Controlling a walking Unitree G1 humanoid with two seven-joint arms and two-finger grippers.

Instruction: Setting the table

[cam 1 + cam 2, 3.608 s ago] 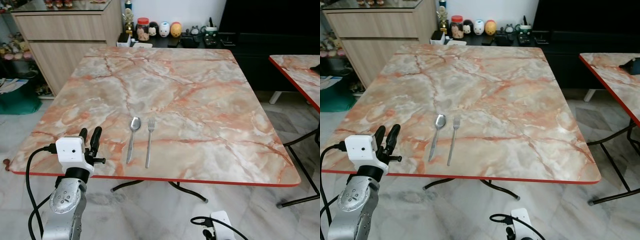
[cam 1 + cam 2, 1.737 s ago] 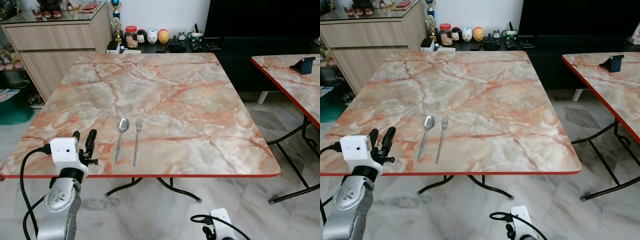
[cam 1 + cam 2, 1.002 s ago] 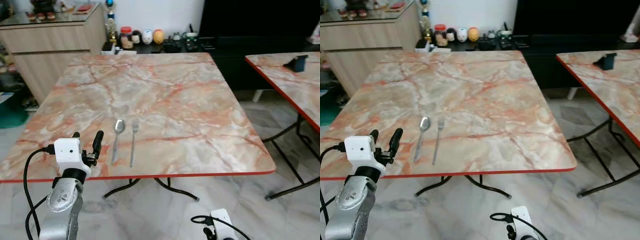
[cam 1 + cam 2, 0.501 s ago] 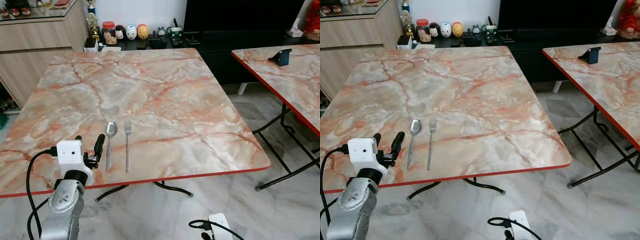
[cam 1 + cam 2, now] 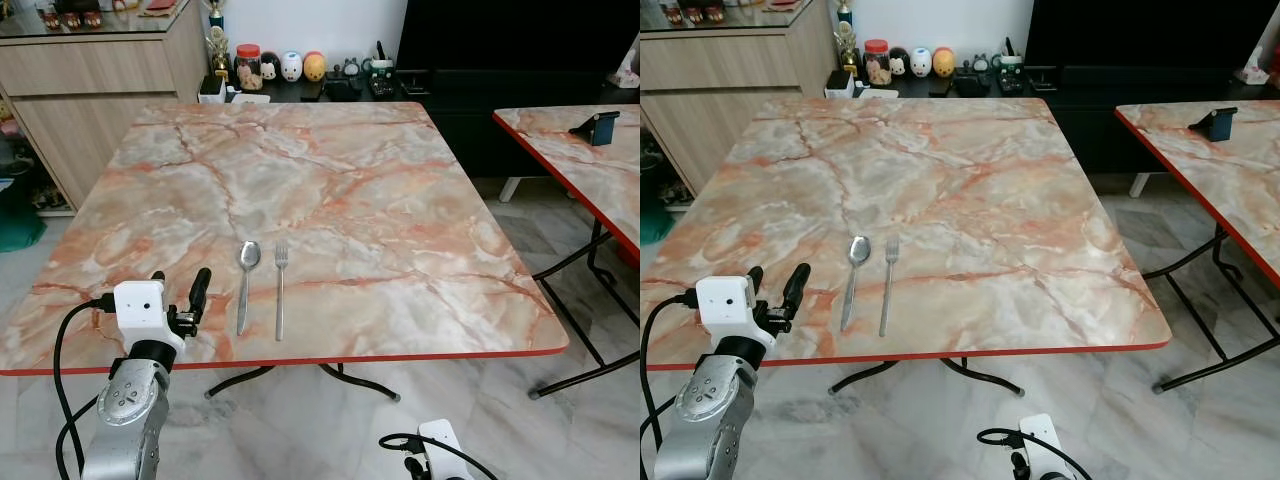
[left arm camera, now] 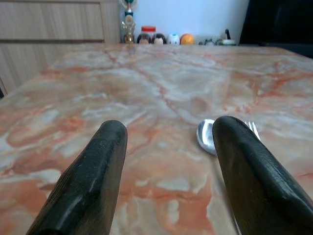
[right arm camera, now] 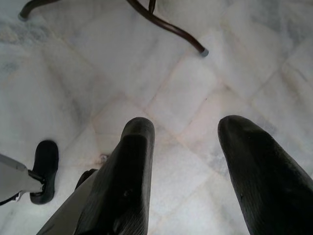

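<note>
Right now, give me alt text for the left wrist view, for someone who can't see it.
The left pincer, open and empty, hovers low over the marble table. Just ahead lie a spoon and a fork. Small ornaments line a shelf at the far end.
</note>
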